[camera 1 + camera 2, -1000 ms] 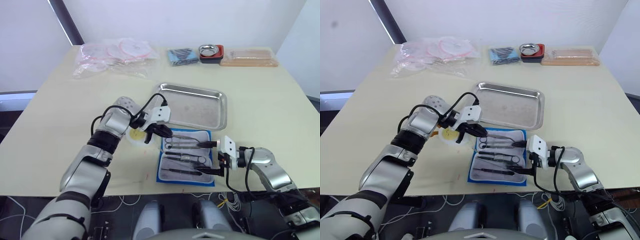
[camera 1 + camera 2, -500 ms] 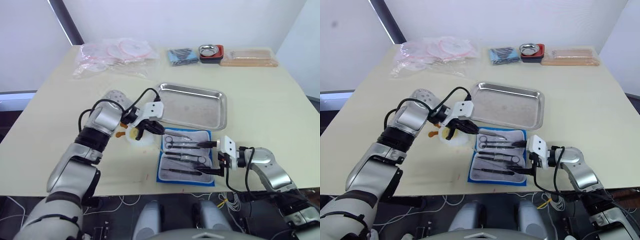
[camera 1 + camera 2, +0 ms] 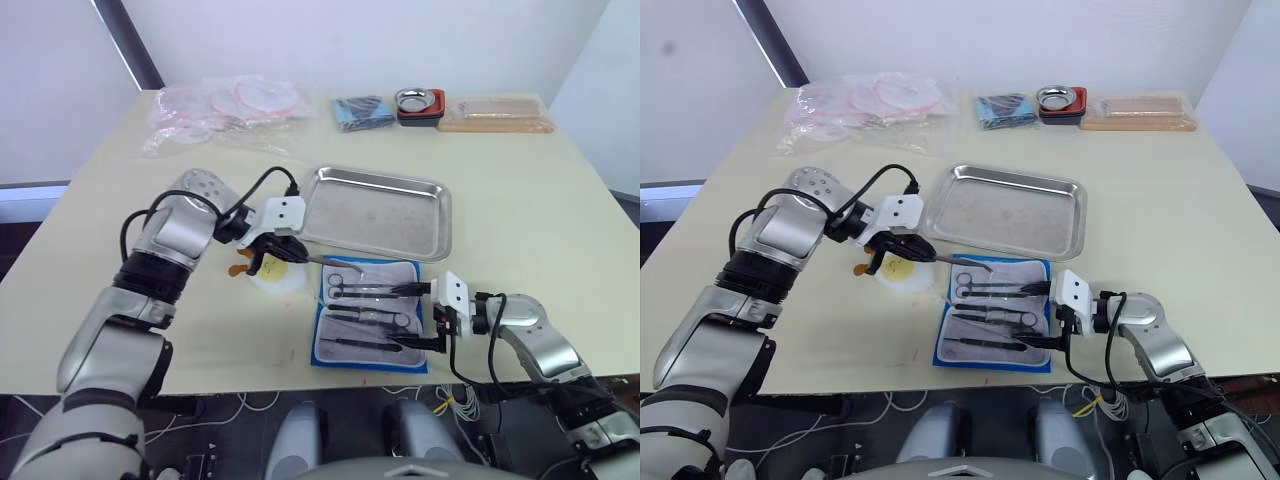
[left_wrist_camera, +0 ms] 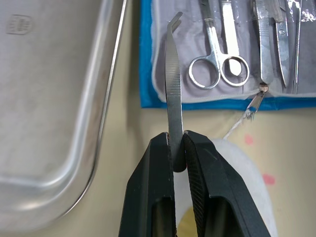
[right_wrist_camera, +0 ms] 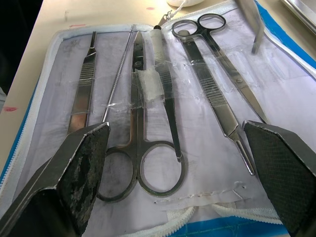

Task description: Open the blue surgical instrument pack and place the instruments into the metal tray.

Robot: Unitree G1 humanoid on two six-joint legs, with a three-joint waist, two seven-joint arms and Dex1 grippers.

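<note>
My left pincer (image 4: 177,148) is clenched on curved tweezers (image 4: 173,89), lifted beside the metal tray (image 3: 380,212). My right pincer (image 5: 177,143), released, pins the opened blue surgical instrument pack (image 3: 372,312) near that tray.

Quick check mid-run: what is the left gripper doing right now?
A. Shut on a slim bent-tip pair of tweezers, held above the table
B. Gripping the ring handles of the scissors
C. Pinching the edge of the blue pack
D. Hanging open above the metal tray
A. The left gripper is shut on the tweezers, whose bent tip hangs over the open blue pack.
</note>
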